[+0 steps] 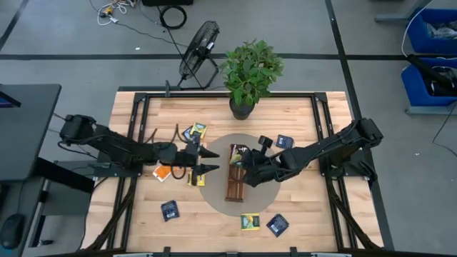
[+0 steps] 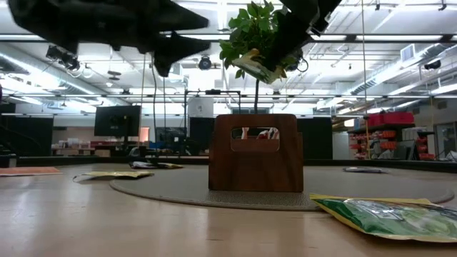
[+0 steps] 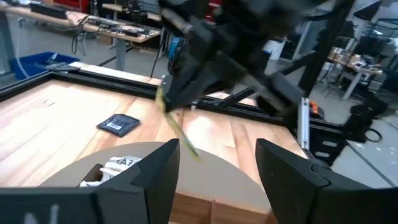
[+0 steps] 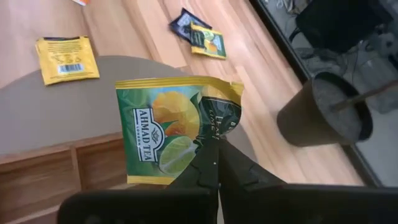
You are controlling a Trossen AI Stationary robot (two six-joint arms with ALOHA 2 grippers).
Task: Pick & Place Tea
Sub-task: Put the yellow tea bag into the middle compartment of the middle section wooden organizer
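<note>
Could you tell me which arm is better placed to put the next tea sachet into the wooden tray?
The right. Its gripper is shut on a green-yellow sachet, raised above the tray. The left gripper hovers open and empty beside the tray.

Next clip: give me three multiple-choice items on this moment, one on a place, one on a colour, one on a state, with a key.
1. Where is the wooden tray?
A. on the round grey mat
B. on bare wood by the potted plant
C. off the table

2. What colours show on the sachet in the right end effector?
A. plain navy
B. green and yellow
C. red

3. How is the left end effector?
A. shut on a sachet
B. open, empty
C. out of view

Key: 1 A, the high view shows the tray on the mat. 2 B, the right wrist view shows it. 3 B, its fingers stand apart with nothing between.
</note>
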